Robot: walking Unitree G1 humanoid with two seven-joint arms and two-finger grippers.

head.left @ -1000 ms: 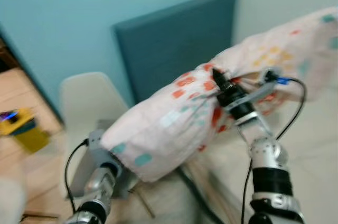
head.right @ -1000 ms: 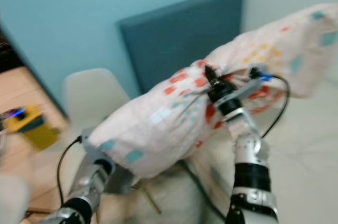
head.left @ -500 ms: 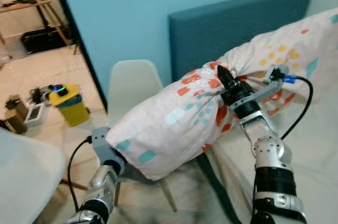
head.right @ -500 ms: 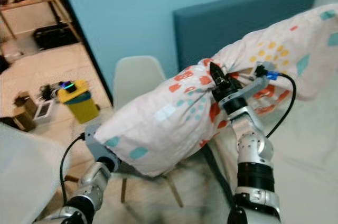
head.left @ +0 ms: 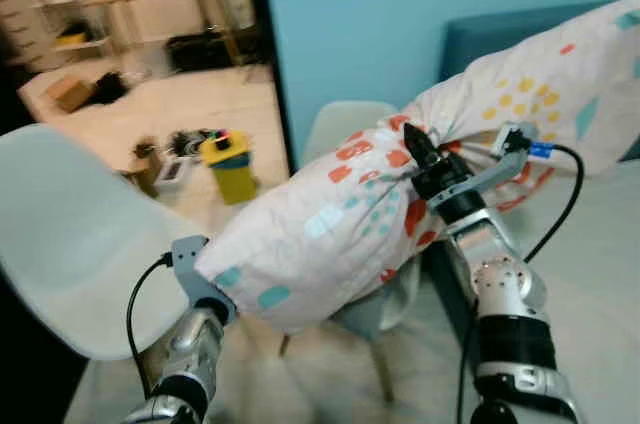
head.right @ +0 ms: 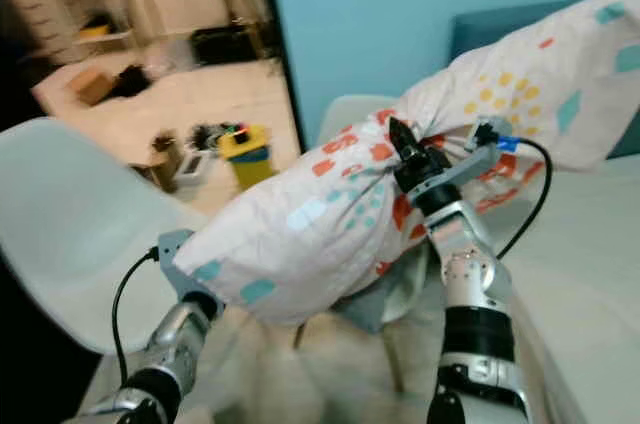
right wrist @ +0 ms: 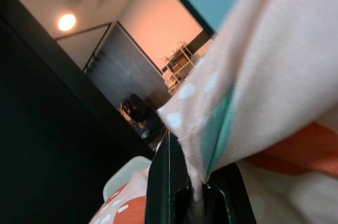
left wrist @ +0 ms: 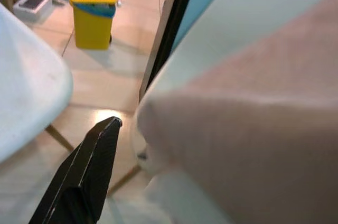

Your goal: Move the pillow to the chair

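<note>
A long white pillow printed with red, teal and yellow patches is held in the air between both arms, above and in front of a pale chair that stands against the blue wall. A fold of the pillow's cover near its middle is pinched between the pressed-together fingers of the right gripper. The near left end of the pillow is supported by the left gripper, whose jaw state cannot be told. A second pale chair is seen at the near left, and a yellow bin stands on the floor beyond it.
</note>
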